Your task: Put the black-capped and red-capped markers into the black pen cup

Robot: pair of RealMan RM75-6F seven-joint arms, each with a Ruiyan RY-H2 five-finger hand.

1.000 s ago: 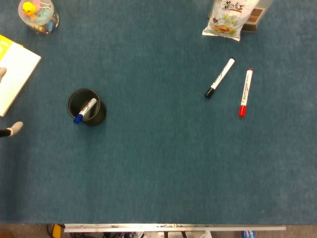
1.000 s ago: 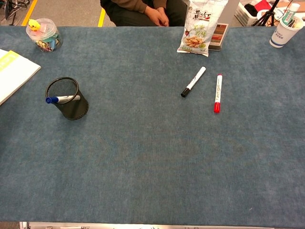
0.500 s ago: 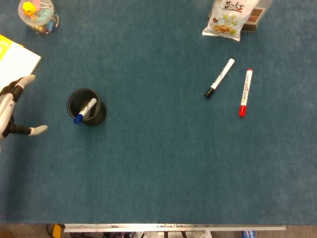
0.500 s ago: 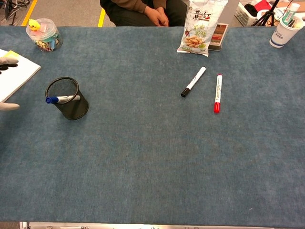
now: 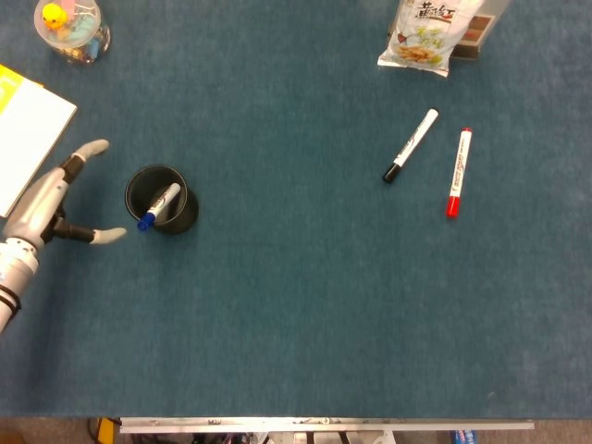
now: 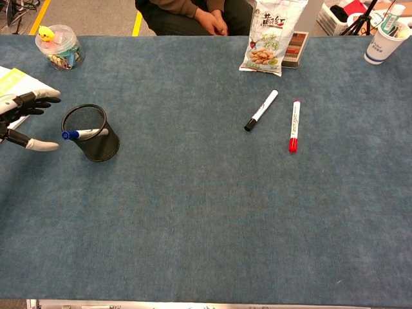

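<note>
The black-capped marker point(image 5: 411, 145) point(image 6: 261, 110) lies on the blue cloth at the right, cap toward me. Just right of it lies the red-capped marker point(image 5: 458, 172) point(image 6: 294, 125), also untouched. The black mesh pen cup point(image 5: 162, 199) point(image 6: 91, 133) stands at the left with a blue-capped marker point(image 5: 158, 206) point(image 6: 84, 134) leaning inside. My left hand point(image 5: 57, 200) point(image 6: 20, 120) hovers just left of the cup, fingers spread, holding nothing. My right hand shows in neither view.
A white and yellow booklet point(image 5: 23, 139) point(image 6: 19, 98) lies at the far left. A clear tub of clips point(image 5: 71, 28) point(image 6: 59, 46) sits at the back left. A snack bag point(image 5: 429, 35) point(image 6: 270, 35) stands at the back right, a paper cup point(image 6: 385, 40) beyond it. A seated person point(image 6: 193, 16) faces the far edge.
My left hand has come in from the left edge toward the pen cup, fingers spreading wide. The markers and cup have not moved.
</note>
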